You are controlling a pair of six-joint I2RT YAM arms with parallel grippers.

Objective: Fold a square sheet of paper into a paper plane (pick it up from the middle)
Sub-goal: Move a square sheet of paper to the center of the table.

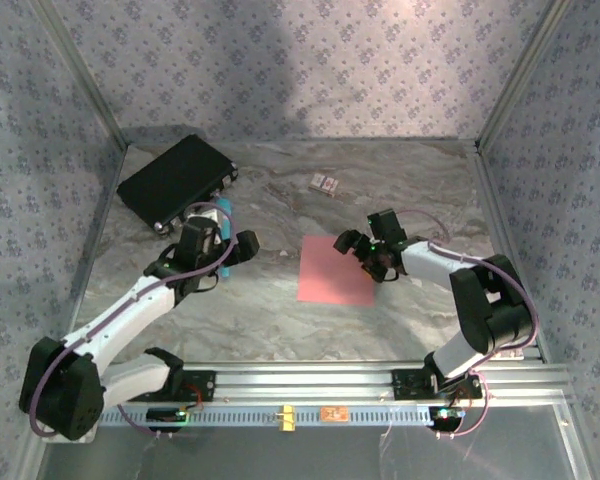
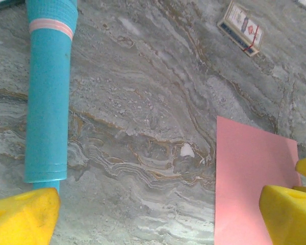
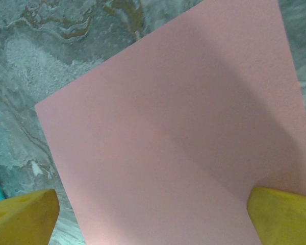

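The square sheet of paper (image 1: 332, 272) is salmon-pink and lies flat and uncreased on the marble table, as the left wrist view (image 2: 250, 178) and the right wrist view (image 3: 178, 127) also show. A paper plane is out of view. My right gripper (image 1: 368, 254) hovers over the sheet's right part, open, its yellow fingertips (image 3: 283, 214) spread with paper below (image 3: 153, 219). My left gripper (image 1: 223, 258) is open to the left of the sheet, above bare table (image 2: 158, 219), with both fingertips clear of the sheet's left edge.
A teal tube (image 1: 223, 232) lies beside my left gripper, and runs up the left side of the left wrist view (image 2: 47, 102). A black case (image 1: 176, 180) sits at the back left. A small box of playing cards lies behind the sheet. Patterned walls enclose the table.
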